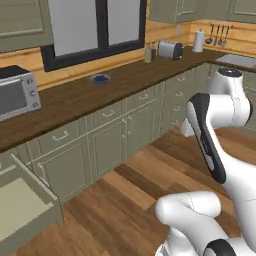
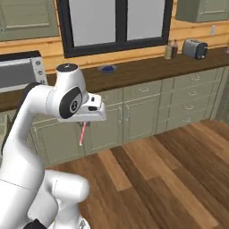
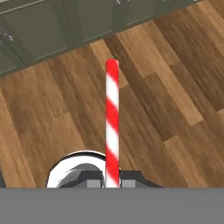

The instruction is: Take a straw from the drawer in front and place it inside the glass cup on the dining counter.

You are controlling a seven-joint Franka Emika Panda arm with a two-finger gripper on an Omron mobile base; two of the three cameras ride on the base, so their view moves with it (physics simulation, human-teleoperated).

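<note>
My gripper [image 3: 112, 183] is shut on the straw [image 3: 112, 122], a thin red-and-white striped stick that runs straight out from between the fingertips over the wooden floor. From the right base camera the straw [image 2: 82, 133] hangs down below the gripper [image 2: 85, 121], in front of the green cabinets. The drawer [image 1: 20, 202] stands pulled open at the lower left of the left base view, well away from the hand. The glass cup and the dining counter are out of view.
A dark wood wall counter [image 1: 115, 85] over sage cabinets carries a toaster oven [image 1: 17, 92], a blue bowl [image 1: 100, 78], a toaster [image 1: 170, 49] and a paper towel roll [image 1: 198, 41]. Open plank floor [image 2: 170, 179] lies to the right.
</note>
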